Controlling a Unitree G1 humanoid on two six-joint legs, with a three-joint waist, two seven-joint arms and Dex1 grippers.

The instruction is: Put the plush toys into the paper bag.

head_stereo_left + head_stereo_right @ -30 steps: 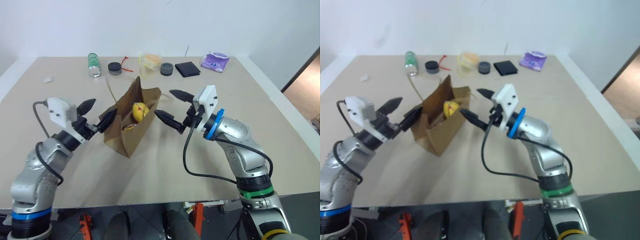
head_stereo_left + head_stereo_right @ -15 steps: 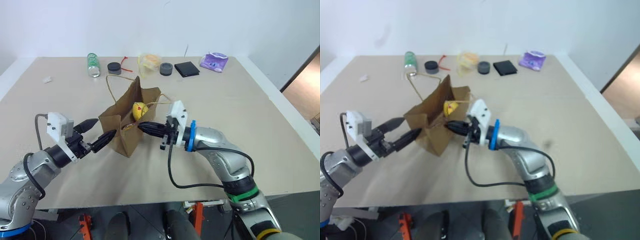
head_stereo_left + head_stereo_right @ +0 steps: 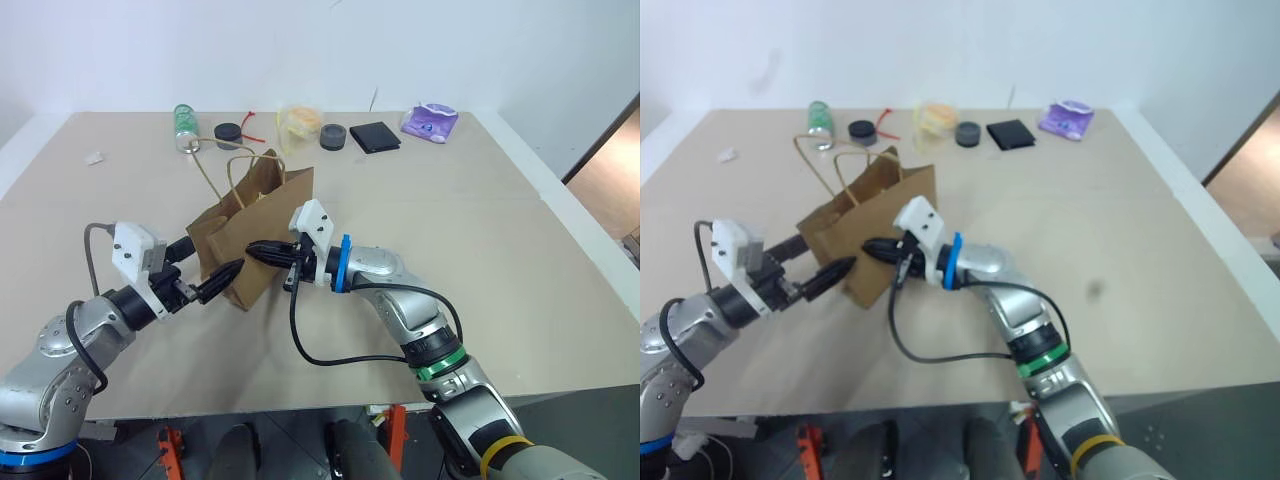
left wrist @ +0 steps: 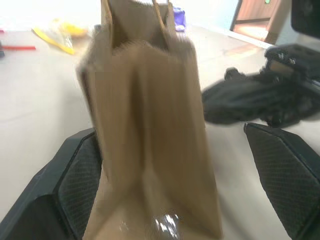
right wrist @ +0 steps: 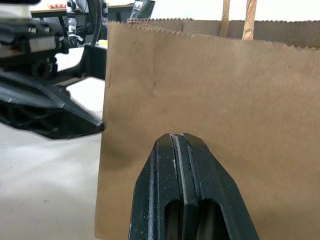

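Standing on the table (image 3: 520, 250), the paper bag (image 3: 250, 235) (upright) is between the spread left gripper (image 3: 212, 268) and the clenched, empty right gripper (image 3: 255, 251).

Brown bag on a beige bench

The paper bag (image 3: 250, 235) is plain kraft brown; both hands, left (image 3: 205, 270) and right (image 3: 258, 252), have black fingers; behind lie a purple packet (image 3: 429, 122), green bottle (image 3: 185, 128) and black wallet (image 3: 375, 137).

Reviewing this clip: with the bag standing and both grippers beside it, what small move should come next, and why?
Probably ease the shut right gripper back from the paper bag: the bag stands upright between the open left gripper fingers, with no toy left outside it.
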